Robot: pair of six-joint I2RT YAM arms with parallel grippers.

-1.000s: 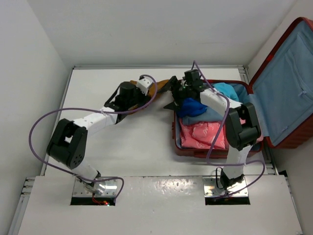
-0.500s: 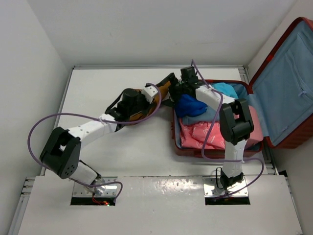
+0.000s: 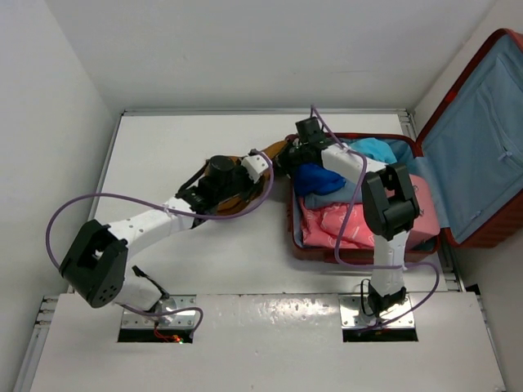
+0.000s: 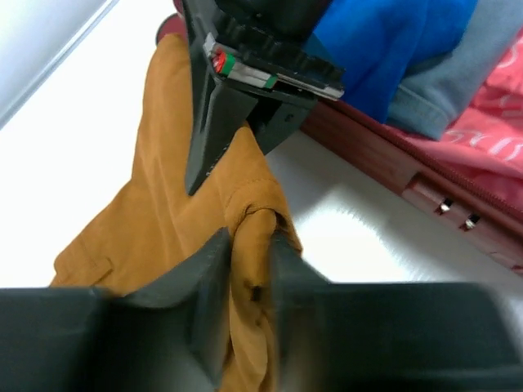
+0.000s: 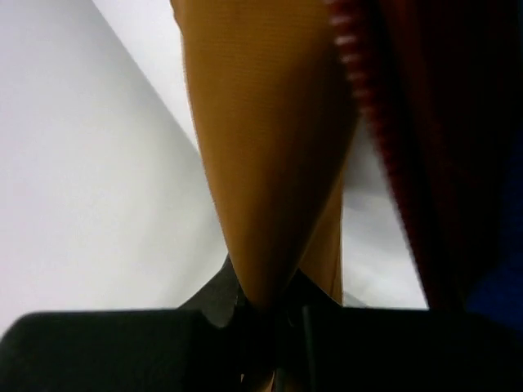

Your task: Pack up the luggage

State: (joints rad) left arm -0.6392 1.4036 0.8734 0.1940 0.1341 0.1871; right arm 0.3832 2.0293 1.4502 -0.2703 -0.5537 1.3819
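The luggage [image 3: 292, 222] is a red hard-shell suitcase lying open at the right, its lid [image 3: 474, 139] raised, with folded clothes inside. An orange-brown garment [image 4: 155, 204] stretches over the table just left of the luggage's red rim [image 4: 384, 155]. My left gripper [image 4: 248, 245] is opening on a rolled fold of it, the cloth filling the narrow gap between the fingers. My right gripper [image 5: 270, 314] reaches out over the rim and is shut on the garment's [image 5: 261, 147] far end. Seen from above, both grippers [image 3: 263, 163] [image 3: 286, 155] meet at the luggage's back left corner.
Blue [image 3: 319, 178], pink [image 3: 339, 224] and teal [image 3: 376, 149] clothes fill the luggage. White walls close the table at the back and left. Purple cables loop off both arms. The luggage's ribbed red edge [image 5: 409, 147] runs close beside the right gripper.
The left gripper has begun to open on the garment near the luggage's corner. The right gripper has shifted left over the rim and shut on the garment's far end.
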